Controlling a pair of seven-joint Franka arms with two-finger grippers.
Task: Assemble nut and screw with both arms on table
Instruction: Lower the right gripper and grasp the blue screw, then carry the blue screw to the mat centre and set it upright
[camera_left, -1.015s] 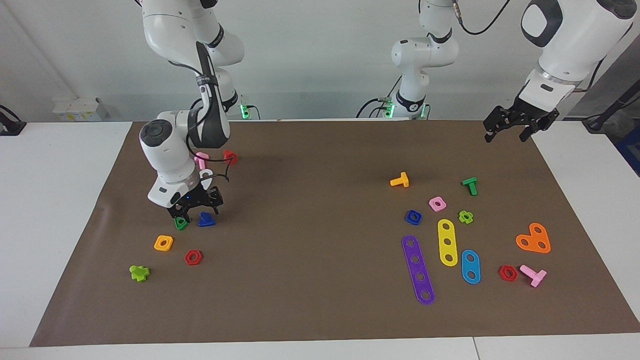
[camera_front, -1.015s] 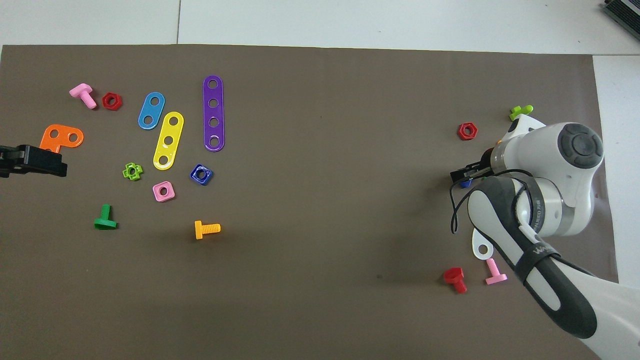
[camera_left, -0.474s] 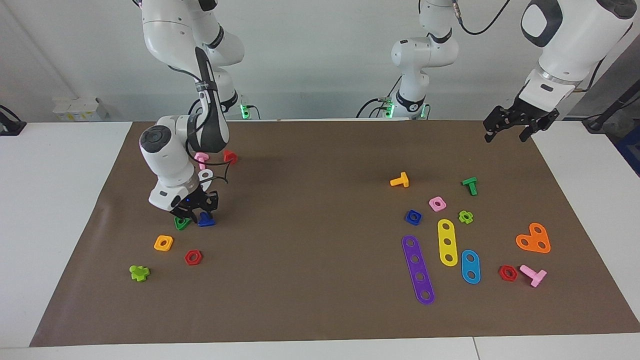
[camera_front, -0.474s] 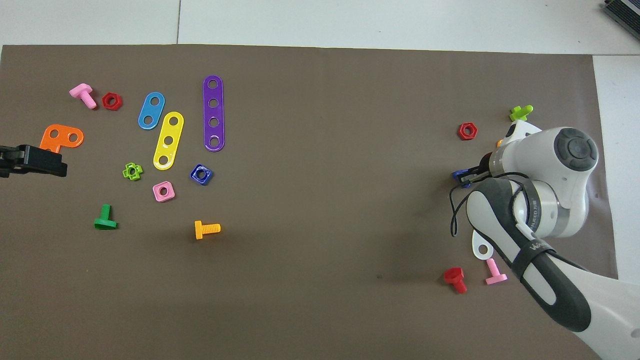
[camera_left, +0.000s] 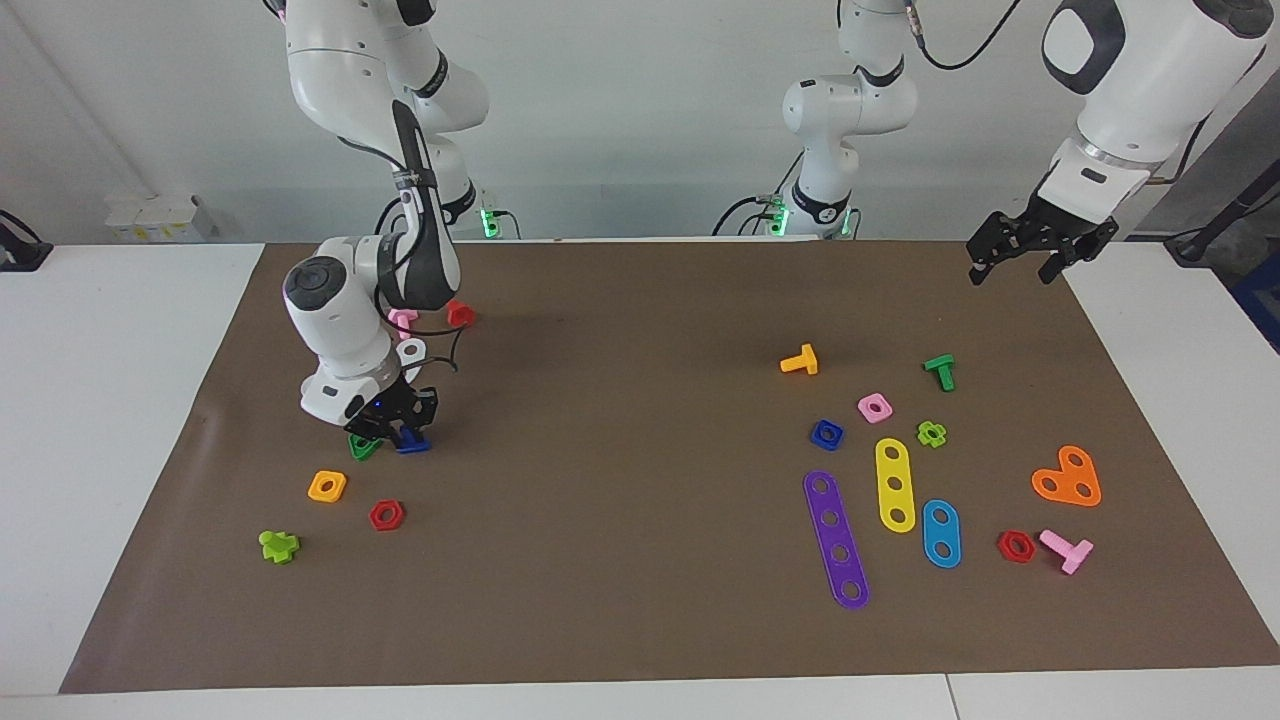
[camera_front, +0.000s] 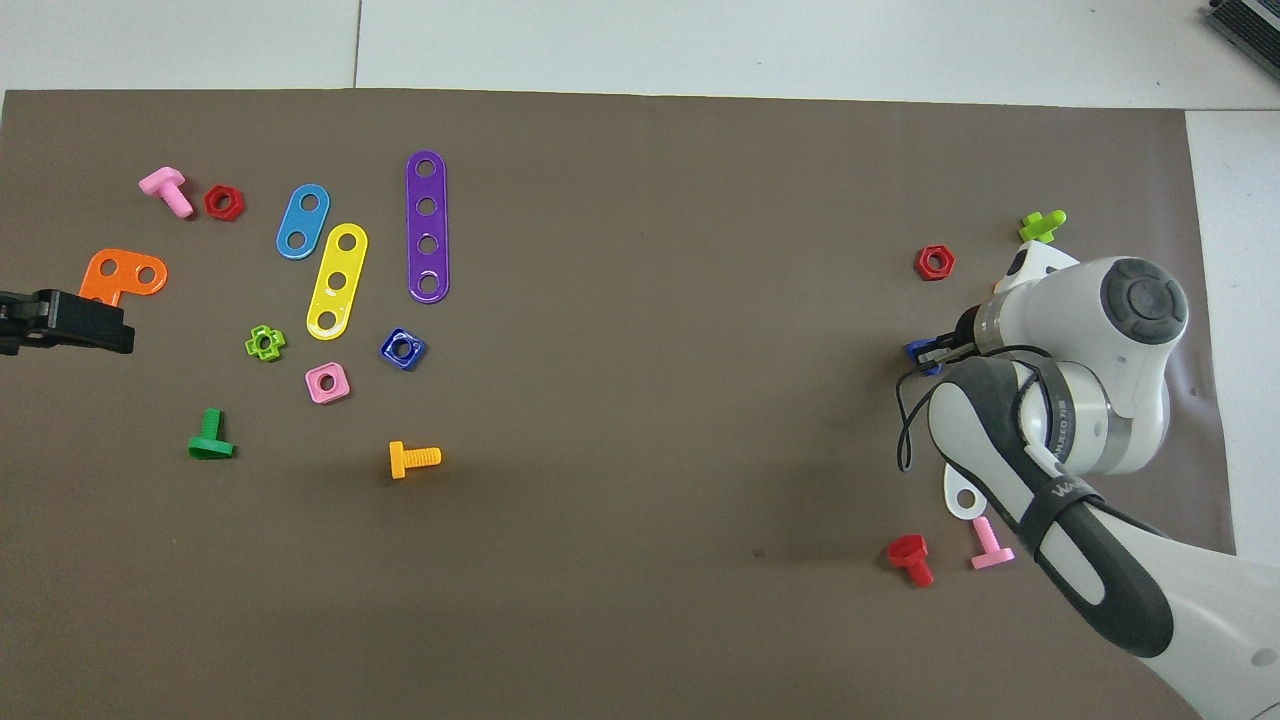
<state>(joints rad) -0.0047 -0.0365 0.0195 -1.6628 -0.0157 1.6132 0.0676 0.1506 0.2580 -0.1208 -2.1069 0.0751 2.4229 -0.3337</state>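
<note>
A: Facing view: what did the hands hold?

B: I had the right hand down on the worktop, fingers closed on the screw, which lay beside a green triangular nut. I judged the low grip necessary, since the head lay flat. The left hand waited, fingers spread and empty, over the mat's edge at its own arm's end.

A: Overhead view?

B: The right arm covered most of the grasp; only the screw's blue edge showed at the fingertips. The nut lay untouched near the right hand, within that arm's reach for pickup.
</note>
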